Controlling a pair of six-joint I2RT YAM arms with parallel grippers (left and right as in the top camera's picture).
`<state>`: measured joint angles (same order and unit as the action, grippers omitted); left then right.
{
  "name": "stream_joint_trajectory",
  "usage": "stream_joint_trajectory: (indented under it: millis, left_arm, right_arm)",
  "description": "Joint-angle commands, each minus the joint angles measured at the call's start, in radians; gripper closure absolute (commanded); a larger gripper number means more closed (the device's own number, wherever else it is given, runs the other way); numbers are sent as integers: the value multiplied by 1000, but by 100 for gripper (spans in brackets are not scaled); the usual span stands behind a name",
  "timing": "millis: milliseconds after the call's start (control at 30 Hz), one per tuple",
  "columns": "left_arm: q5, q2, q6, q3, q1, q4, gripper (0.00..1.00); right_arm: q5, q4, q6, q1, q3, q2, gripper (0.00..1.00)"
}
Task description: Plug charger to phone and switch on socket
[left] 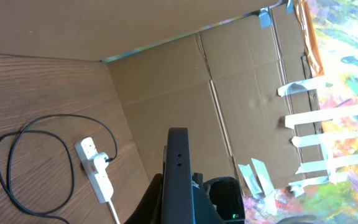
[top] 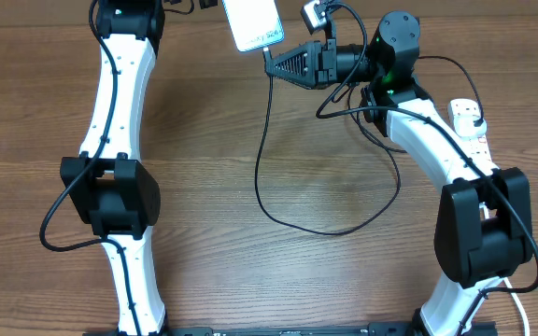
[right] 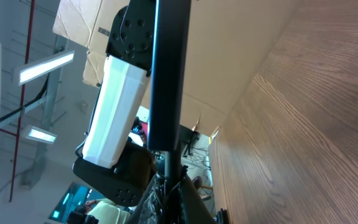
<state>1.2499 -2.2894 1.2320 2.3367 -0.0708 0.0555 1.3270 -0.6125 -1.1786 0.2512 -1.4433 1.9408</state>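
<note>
**Phone held aloft, charger tip at its corner**

Surface: wood-grain table (top: 344,280), with a cardboard (left: 166,81) wall behind. My left gripper (left: 178,198) is clamped on the phone (top: 250,21), which is raised off the table at the far edge with its screen bright. My right gripper (top: 271,62) has its fingers pressed together on the tip end of the charger (top: 261,159), right at the phone's near corner. Whether the tip is seated I cannot tell. The cable loops across the table to the socket (top: 470,121) on my right, with its plug in an outlet.

You have on record: one phone (top: 251,22); one charger (top: 258,182) below it; one socket (top: 470,119) to its right; two arms (top: 117,93).
</note>
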Motion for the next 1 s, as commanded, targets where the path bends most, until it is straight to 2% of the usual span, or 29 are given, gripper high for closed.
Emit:
stream_joint_trajectory:
  millis: [0, 967]
  left_arm:
    - [23, 27, -9, 22, -11, -8, 96]
    - [12, 27, -47, 22, -10, -8, 96]
  right_arm:
    - [-18, -8, -3, 2, -18, -3, 96]
    - [-12, -8, -4, 2, -18, -3, 96]
